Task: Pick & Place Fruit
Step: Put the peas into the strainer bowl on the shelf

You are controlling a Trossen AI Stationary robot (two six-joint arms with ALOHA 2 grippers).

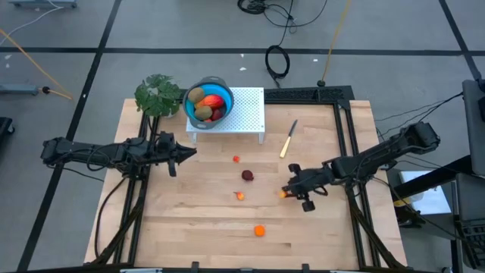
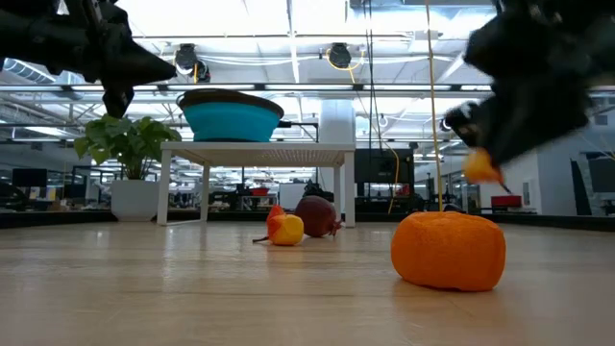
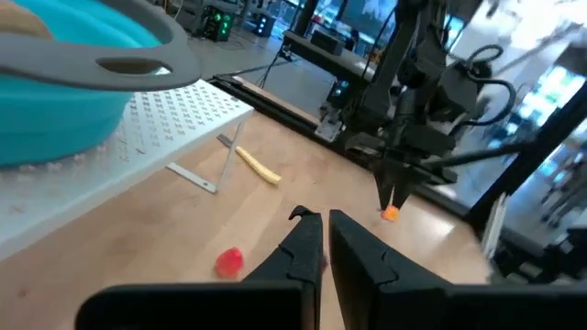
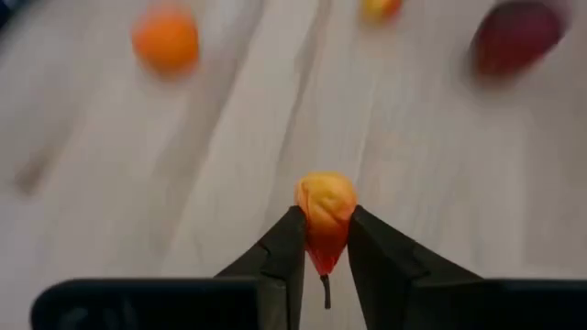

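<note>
A small yellow-orange fruit point(image 4: 323, 206) with a red end is held between the fingers of my right gripper point(image 1: 285, 192), right of the table's middle and above the wood. Loose fruit lies on the table: a tiny red piece point(image 1: 236, 159), a dark red ball point(image 1: 248, 175), a yellow-red piece point(image 1: 240, 196) and an orange ball point(image 1: 260, 230). A blue bowl point(image 1: 198, 114) with several fruits stands on a white perforated stand point(image 1: 246, 110) at the far edge. My left gripper point(image 1: 189, 154) hovers shut, left of the middle, touching nothing. My right gripper pinches the small fruit by its two sides point(image 4: 312, 229) between both fingers. The fingers slant down from the table's right side. The yellow-orange end sticks out past the fingertips, and the red end with a dark stem point(image 4: 324, 284) lies back between them. The fruit point(image 2: 479, 165) hangs clear of the table.
A pale-handled knife point(image 1: 288, 139) lies right of the stand. A green leafy plant point(image 1: 158, 95) stands at the far left, beside the bowl. A black frame point(image 1: 345, 106) runs along the table's far right. Bare wood stretches along the near edge.
</note>
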